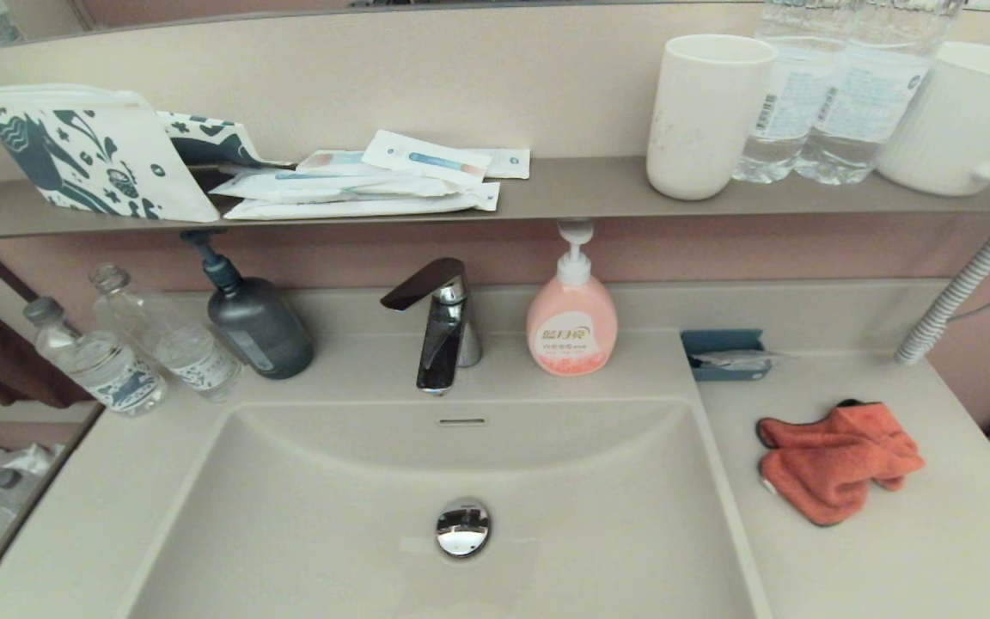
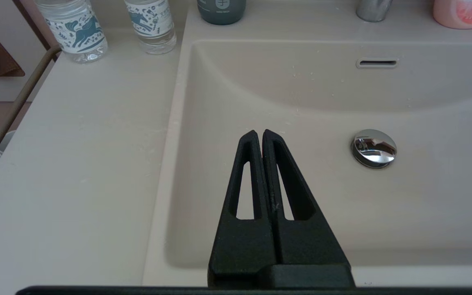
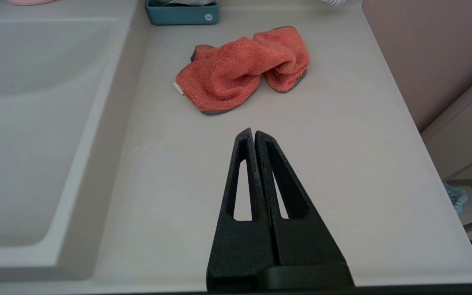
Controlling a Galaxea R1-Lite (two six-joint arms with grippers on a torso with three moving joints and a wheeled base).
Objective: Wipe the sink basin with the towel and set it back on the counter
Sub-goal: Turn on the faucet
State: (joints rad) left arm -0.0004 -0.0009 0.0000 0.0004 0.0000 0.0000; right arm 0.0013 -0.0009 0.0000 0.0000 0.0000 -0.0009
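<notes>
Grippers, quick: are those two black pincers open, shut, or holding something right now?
Left gripper: shut, holding nothing, over the sink basin.
Right gripper: shut, holding nothing, above the counter, short of the towel.

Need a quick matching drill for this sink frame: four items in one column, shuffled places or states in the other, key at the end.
Items
1. orange-red plush towel
2. round chrome drain plug
3. pink pump soap bottle
4. tall white plastic cup

Places or states
A. on the grey-brown shelf, beside clear water bottles
B. crumpled on the beige counter, right of the basin
C. in the floor of the beige sink basin
D. standing behind the basin, right of the chrome faucet

Pairs: 1-B, 2-C, 3-D, 4-A
</notes>
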